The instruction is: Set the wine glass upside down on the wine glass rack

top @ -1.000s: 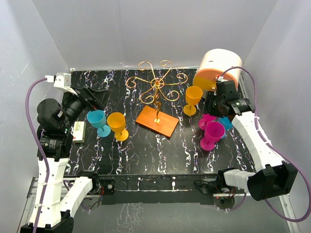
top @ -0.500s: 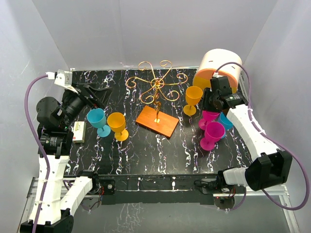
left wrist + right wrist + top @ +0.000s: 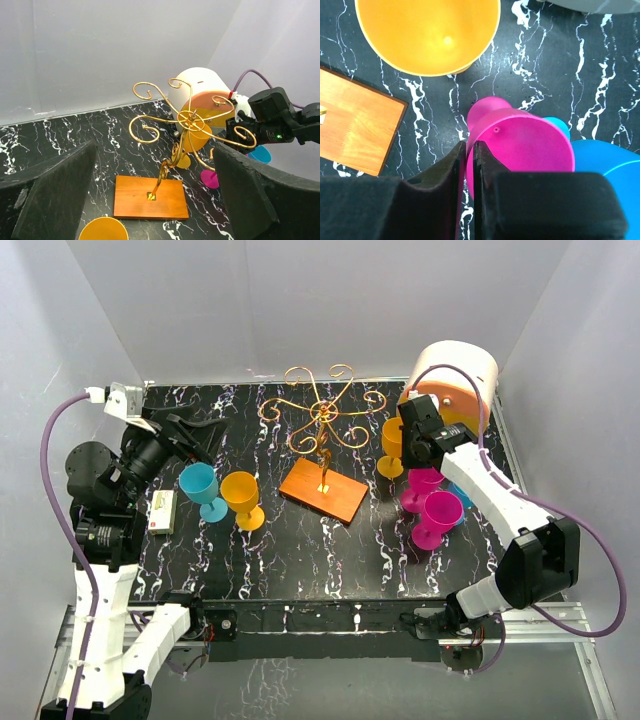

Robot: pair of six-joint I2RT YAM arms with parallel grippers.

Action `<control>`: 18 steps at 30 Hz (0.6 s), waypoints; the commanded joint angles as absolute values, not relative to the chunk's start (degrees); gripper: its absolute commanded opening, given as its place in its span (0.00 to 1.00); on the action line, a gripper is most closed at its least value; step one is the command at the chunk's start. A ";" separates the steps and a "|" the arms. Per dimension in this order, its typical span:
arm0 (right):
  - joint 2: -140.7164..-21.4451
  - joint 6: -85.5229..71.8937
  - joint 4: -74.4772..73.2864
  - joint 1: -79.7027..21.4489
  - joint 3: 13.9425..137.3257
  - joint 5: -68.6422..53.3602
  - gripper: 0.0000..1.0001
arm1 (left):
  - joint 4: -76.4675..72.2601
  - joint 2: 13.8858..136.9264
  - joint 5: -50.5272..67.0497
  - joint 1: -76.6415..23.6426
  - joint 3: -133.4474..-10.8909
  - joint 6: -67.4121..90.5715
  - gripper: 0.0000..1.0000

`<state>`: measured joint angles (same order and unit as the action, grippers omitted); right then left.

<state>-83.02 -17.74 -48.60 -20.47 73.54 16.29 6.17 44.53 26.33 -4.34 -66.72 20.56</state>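
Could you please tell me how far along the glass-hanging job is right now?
Done: nothing; the wine glass rack carries no glass. In hand: the right claw sits nearly closed at a magenta glass; whether it grips is unclear. The left claw is open and empty. Left: lift, invert and hang a glass.

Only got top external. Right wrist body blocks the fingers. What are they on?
Observer: In the right wrist view the right gripper has its fingers nearly together at the edge of a magenta glass, the edge facing the wine glass rack. I cannot tell whether they pinch its wall.
Operator: Blue sliver under the arm?
Observer: It's a blue glass, close beside the magenta one, on the side away from the fingers.
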 commanded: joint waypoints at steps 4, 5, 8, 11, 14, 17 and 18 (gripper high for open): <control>-82.25 -17.44 -47.68 -21.21 76.81 22.41 0.00 | 6.82 43.94 23.78 -4.04 -69.46 19.34 0.99; -82.00 -17.47 -47.58 -21.28 76.94 22.41 0.00 | 7.04 43.92 23.54 -4.04 -69.56 19.34 0.99; -80.78 -17.56 -47.11 -21.38 77.03 21.52 0.00 | 7.87 43.94 21.99 -4.06 -69.89 19.56 0.99; -78.48 -18.84 -46.22 -21.52 76.78 20.92 0.00 | 9.93 45.51 22.34 -4.05 -71.86 19.53 0.99; -74.86 -20.54 -44.53 -21.51 75.65 19.52 0.00 | 11.68 47.82 23.00 -4.04 -74.39 19.71 0.99; -70.53 -22.16 -43.91 -21.53 75.56 19.07 0.00 | 10.91 47.37 21.07 -4.04 -73.90 20.43 0.99; -69.07 -22.42 -43.91 -21.49 75.81 19.07 0.00 | 10.26 46.92 20.78 -4.00 -73.40 20.48 0.99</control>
